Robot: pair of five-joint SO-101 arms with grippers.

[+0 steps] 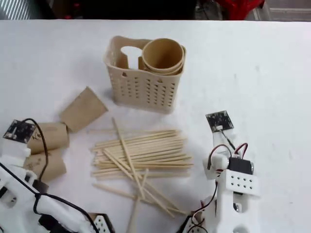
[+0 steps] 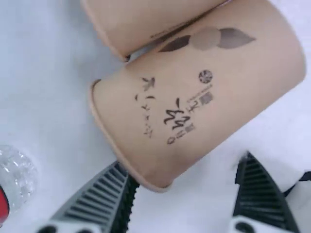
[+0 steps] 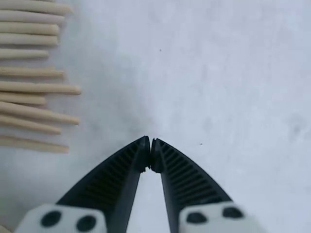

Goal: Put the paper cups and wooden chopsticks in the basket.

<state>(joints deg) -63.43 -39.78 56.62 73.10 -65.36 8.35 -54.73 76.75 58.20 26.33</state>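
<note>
Two stacked paper cups (image 1: 163, 56) stand in the cream perforated basket (image 1: 143, 87) at the back. Three more paper cups lie on their sides at the left (image 1: 82, 109), (image 1: 48, 136), (image 1: 46, 165). A loose pile of wooden chopsticks (image 1: 141, 158) covers the table's middle. My left gripper (image 2: 182, 182) is open just above one lying cup (image 2: 194, 97), whose rim sits by one finger (image 2: 104, 204); a second cup (image 2: 146, 19) lies beyond it. My right gripper (image 3: 150, 148) is shut over bare table, with chopstick ends (image 3: 34, 73) off to one side.
The white table (image 1: 262, 73) has free room to the right of the basket. The left arm (image 1: 19, 145) hangs over the lying cups; the right arm (image 1: 233, 179) is beside the chopstick pile. A clear plastic object (image 2: 14, 179) lies near the left gripper.
</note>
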